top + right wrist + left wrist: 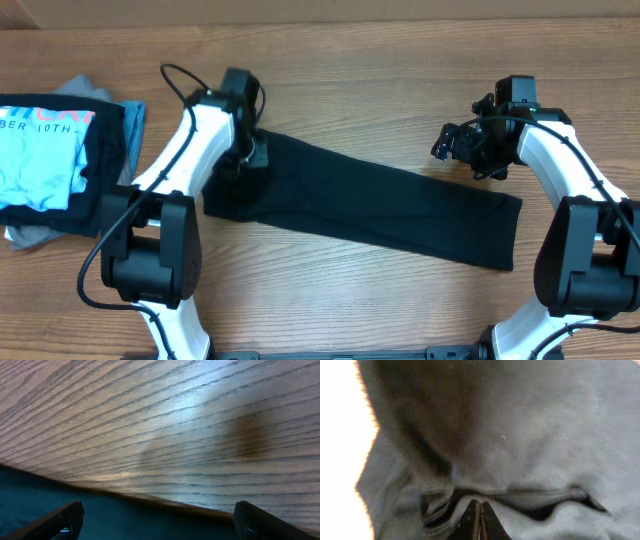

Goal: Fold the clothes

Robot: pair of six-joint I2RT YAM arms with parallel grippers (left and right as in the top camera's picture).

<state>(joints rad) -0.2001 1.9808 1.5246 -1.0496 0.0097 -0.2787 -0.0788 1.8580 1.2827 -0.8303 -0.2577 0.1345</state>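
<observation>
A black garment (370,205) lies folded into a long strip across the middle of the wooden table, running from upper left to lower right. My left gripper (248,150) is at its left end, shut on a bunched fold of the black fabric (520,450), which fills the left wrist view. My right gripper (455,140) is open and empty, just above the strip's far edge near its right end. Its two fingers are spread wide over the dark cloth edge (150,520).
A stack of folded clothes sits at the table's left edge: a light blue T-shirt with white lettering (40,150) on top of a black piece (105,165) and a grey garment (30,235). Bare wooden table (380,90) surrounds the strip.
</observation>
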